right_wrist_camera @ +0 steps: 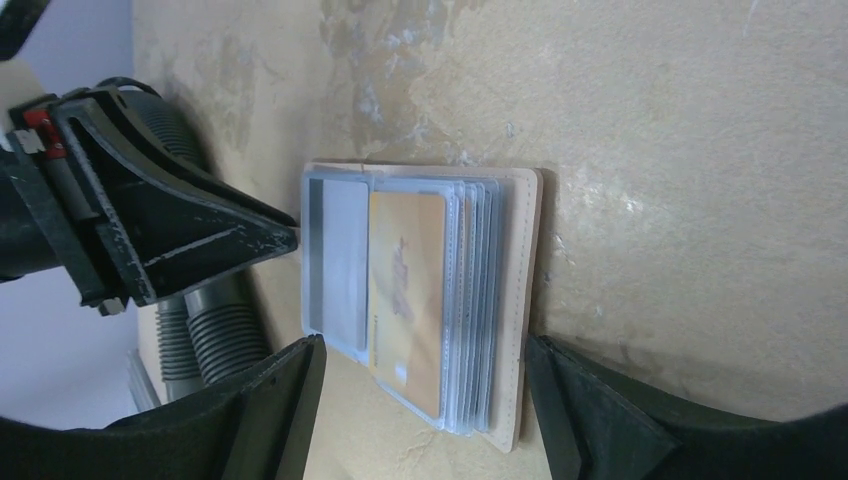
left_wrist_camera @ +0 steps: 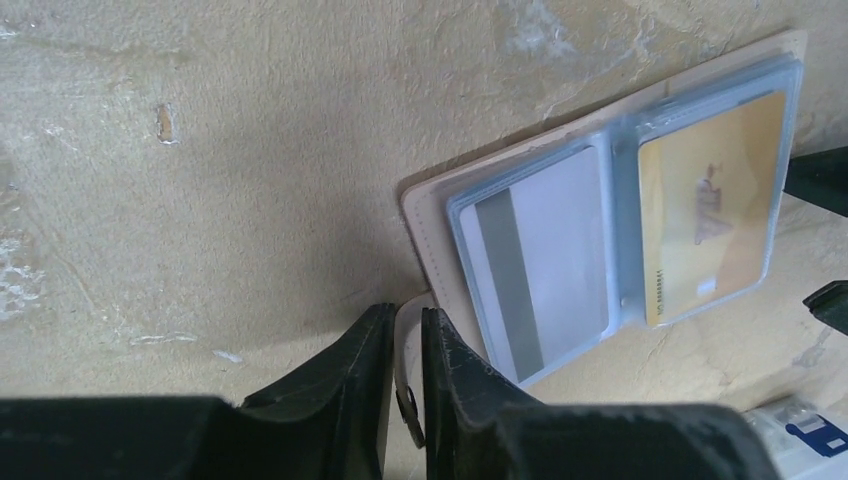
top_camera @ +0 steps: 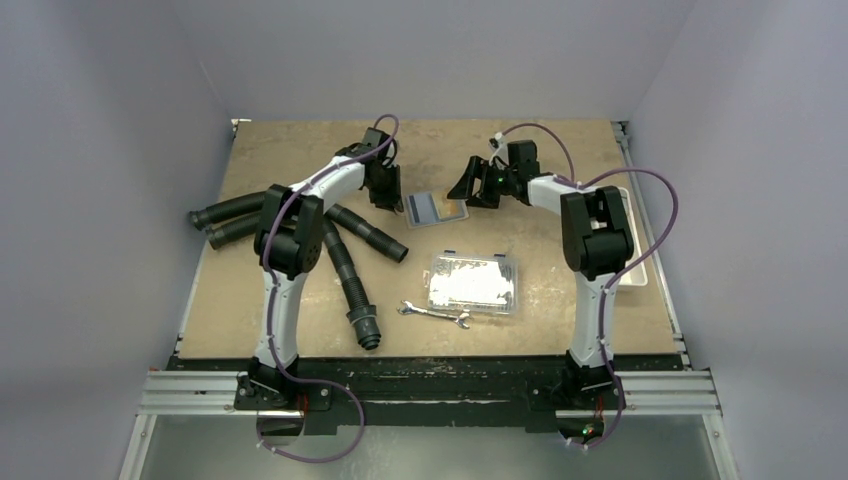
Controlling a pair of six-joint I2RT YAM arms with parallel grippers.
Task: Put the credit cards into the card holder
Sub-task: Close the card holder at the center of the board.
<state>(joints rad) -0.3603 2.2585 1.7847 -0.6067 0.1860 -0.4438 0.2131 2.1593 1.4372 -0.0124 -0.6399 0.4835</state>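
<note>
Close to the near edge of the desk [top_camera: 560,330] lies a wrench [top_camera: 435,315], and just beyond it a clear box [top_camera: 472,283]; neither belongs to this job. Farther on, in the far half and about midway between the left and right edges, the card holder [top_camera: 437,208] lies spread open, its long axis parallel to the far edge. A grey striped card [left_wrist_camera: 540,260] and a gold card [left_wrist_camera: 710,205] sit in its clear sleeves; I can make out no loose card. The left hand [left_wrist_camera: 407,312] is at the holder's left end, jaws drawn almost together on its tan strap [left_wrist_camera: 404,345]. The right hand [right_wrist_camera: 425,342] stands by the right end, jaws wide apart with the holder's nearest edge between them, gripping nothing. Both hands are about equally near, so the next move probably turns on the left one pinning that strap.
</note>
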